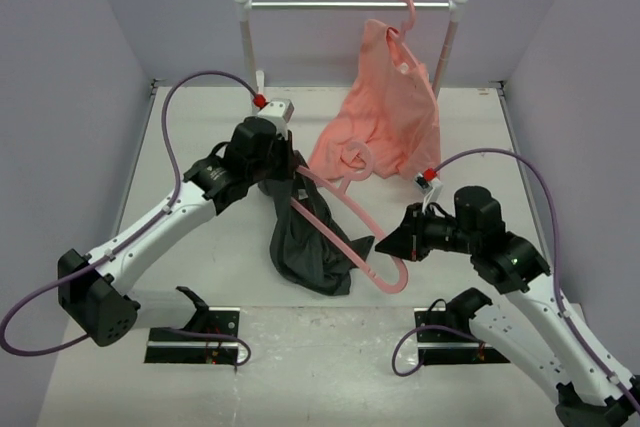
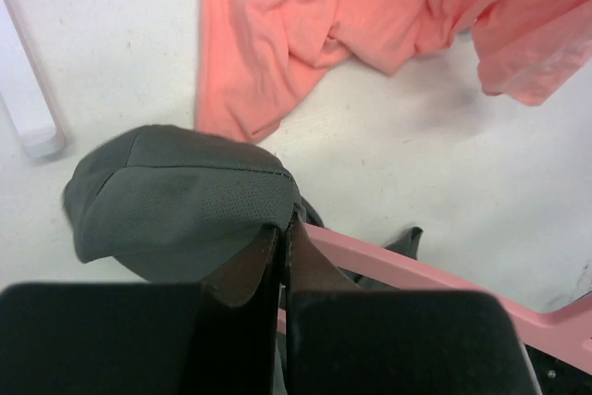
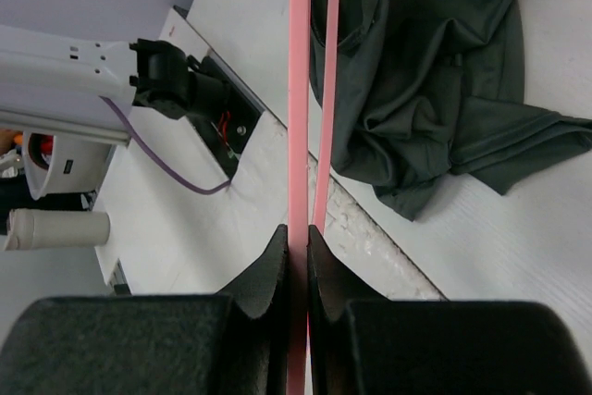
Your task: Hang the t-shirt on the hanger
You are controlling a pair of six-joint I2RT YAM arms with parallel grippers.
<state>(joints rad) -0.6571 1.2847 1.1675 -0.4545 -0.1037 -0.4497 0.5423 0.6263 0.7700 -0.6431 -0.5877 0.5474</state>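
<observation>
The dark grey t-shirt (image 1: 310,242) hangs crumpled from my left gripper (image 1: 287,173) down to the table. My left gripper (image 2: 285,225) is shut on a fold of the t-shirt (image 2: 185,193) and holds it above the table. The pink hanger (image 1: 345,227) runs slantwise through the t-shirt, one arm inside the fabric. It shows as a pink bar in the left wrist view (image 2: 425,277). My right gripper (image 1: 387,243) is shut on the hanger's right end. In the right wrist view the fingers (image 3: 297,240) pinch the hanger's bar (image 3: 298,90), with the t-shirt (image 3: 435,71) to its right.
A salmon-pink shirt (image 1: 385,112) hangs from its own pink hanger on a white rail (image 1: 350,5) at the back and spreads onto the table (image 2: 324,16). A white rack post (image 2: 28,90) stands left of the left gripper. Black mounting plates (image 1: 195,337) lie at the near edge.
</observation>
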